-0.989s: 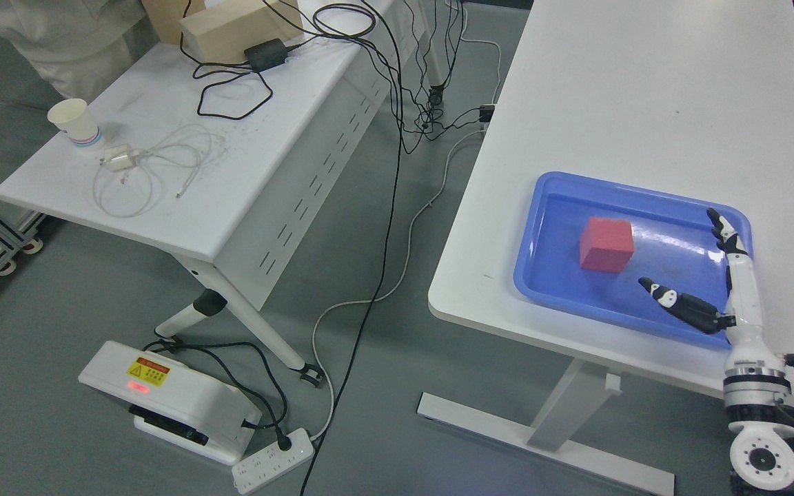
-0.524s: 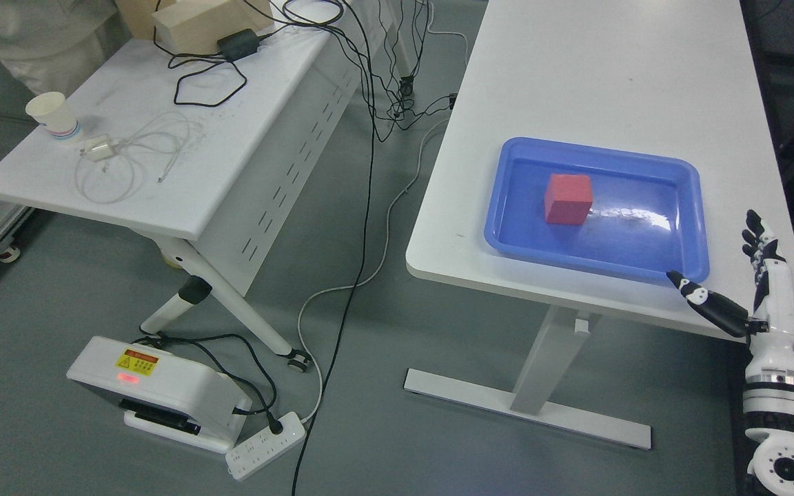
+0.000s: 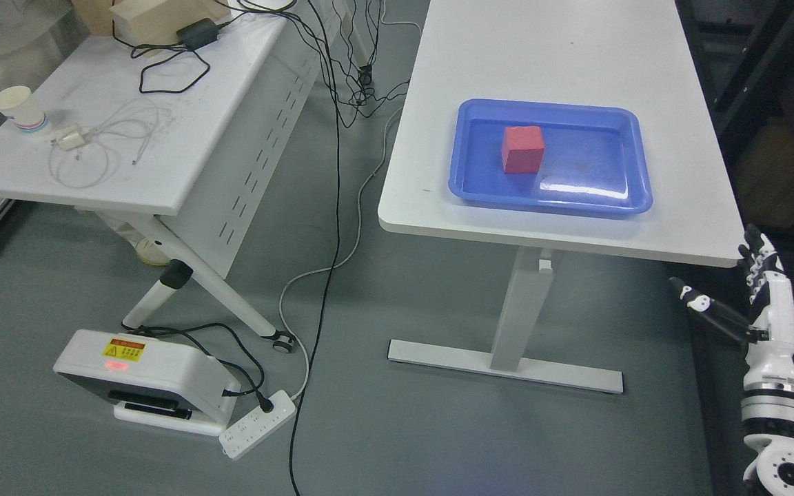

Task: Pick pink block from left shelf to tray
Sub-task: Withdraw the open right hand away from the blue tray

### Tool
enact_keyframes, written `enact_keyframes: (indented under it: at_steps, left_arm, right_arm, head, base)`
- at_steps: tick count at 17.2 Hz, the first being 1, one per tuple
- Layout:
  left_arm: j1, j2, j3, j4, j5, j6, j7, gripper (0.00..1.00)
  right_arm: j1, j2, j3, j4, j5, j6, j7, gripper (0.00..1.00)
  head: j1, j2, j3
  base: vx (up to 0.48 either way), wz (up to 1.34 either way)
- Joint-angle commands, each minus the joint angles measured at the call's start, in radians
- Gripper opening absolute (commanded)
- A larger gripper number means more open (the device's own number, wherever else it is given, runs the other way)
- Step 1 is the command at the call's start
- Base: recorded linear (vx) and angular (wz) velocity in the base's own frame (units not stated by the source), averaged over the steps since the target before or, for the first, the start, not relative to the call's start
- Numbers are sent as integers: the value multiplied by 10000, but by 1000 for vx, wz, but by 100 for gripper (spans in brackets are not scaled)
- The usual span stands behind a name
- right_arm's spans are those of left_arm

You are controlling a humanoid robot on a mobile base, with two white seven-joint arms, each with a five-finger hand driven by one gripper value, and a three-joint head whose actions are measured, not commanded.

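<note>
Head view: white table (image 3: 562, 62) on grey floor (image 3: 383, 427), second table (image 3: 128, 138) left with cup (image 3: 14, 109) and cables. Pink block (image 3: 522, 148), matte cube, upright in blue tray (image 3: 635, 169). Right hand (image 3: 748, 293) near right, spread, empty, off table.

Two tables (image 3: 562, 55) (image 3: 121, 172), one tray (image 3: 635, 148), one block (image 3: 522, 148), one cup (image 3: 16, 109)

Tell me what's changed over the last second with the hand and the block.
The right hand has pulled back from above the blue tray to below the table edge, open and empty. The view itself has shifted too. The pink block stays in the tray's left half.
</note>
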Motion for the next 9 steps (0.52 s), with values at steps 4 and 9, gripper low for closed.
enact_keyframes:
  at_steps: [4,9]
  left_arm:
    - [-231,175,0,-175,-15,-4,-4,100]
    - [-231,175,0,-175,-15,-4,-4,100]
  right_arm:
    - [84,-166,362,3,-167,-22,-63,100]
    - [99,-166,408,3,-167,-22,-32,100]
  head:
    - [0,0,0]
    - [0,0,0]
  base:
    - [-163,-13]
    - [-122,0]
